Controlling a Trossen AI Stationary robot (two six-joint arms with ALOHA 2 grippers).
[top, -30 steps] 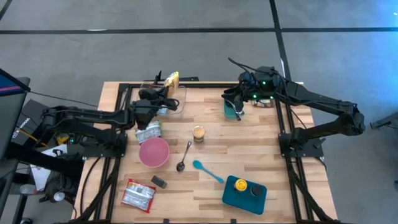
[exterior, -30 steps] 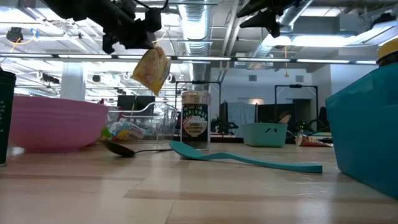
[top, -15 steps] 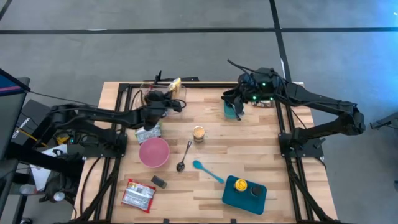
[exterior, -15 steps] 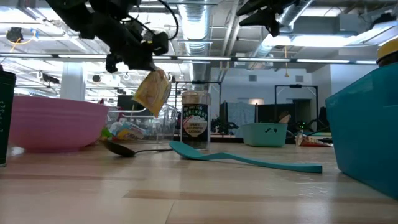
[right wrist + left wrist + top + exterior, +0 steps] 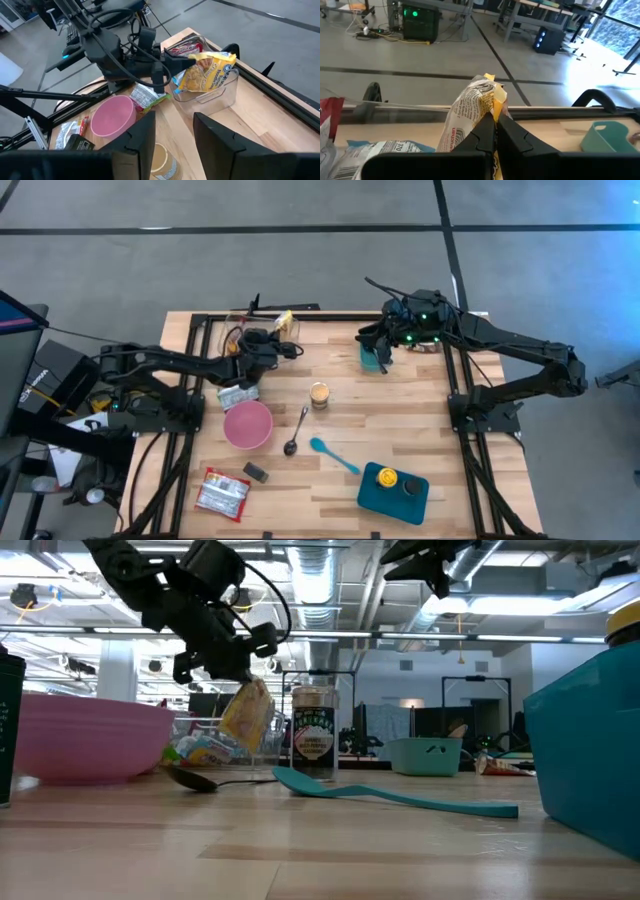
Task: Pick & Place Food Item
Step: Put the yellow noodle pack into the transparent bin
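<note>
My left gripper [image 5: 494, 131] is clamped on the yellow snack bag [image 5: 283, 322], hanging over the clear bin [image 5: 210, 90] at the table's far left, so I should lower it squarely inside the walls before letting go, my half-open right gripper [image 5: 172, 132] waiting far right.

Wooden slatted table [image 5: 400, 430]; glossy yellow packet [image 5: 246, 712] (crinkled foil); clear plastic bin [image 5: 210, 90]

Wooden table [image 5: 400, 430]: pink bowl [image 5: 247, 424], spoon [image 5: 296, 432], jar [image 5: 319, 395].

Overhead looks straight down, low view level — both share the pink bowl [image 5: 247, 424].
</note>
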